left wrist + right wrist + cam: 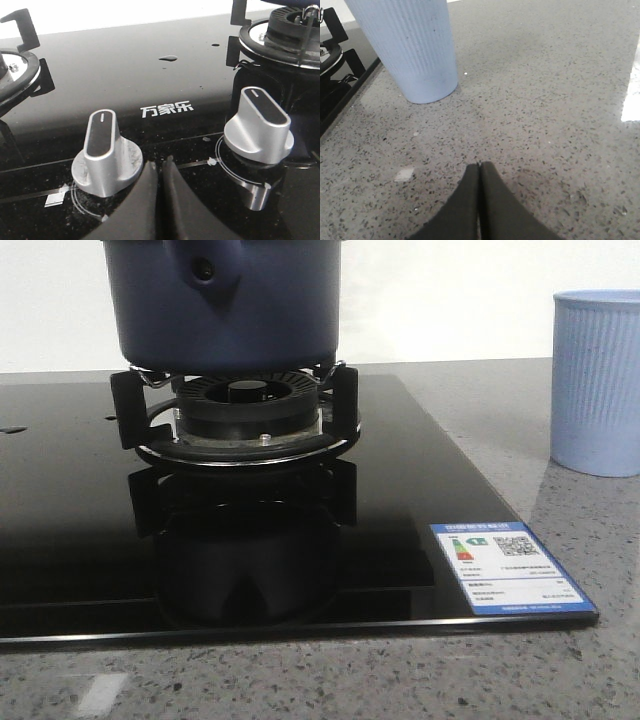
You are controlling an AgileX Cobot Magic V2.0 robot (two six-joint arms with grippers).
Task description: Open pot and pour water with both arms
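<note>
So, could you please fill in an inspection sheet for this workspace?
Surface: speckled grey counter with a black glass hob; droplets on the glass.
Job's things: pot on the burner stand; lid out of view.
Clutter: pale blue cup on the counter, right of the hob.
Grippers: left gripper shut, by two knobs; right gripper shut over the counter.
Cables: nothing seen.
Surroundings: white wall.

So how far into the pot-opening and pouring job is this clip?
Nothing looks done yet. The pot sits on the burner; its top is out of frame, so the lid's state can't be told. Nothing is in hand: the left hand is shut and empty above the stove knobs, and the right hand is shut and empty over the counter near the pale blue cup. Opening and pouring appear to remain.
</note>
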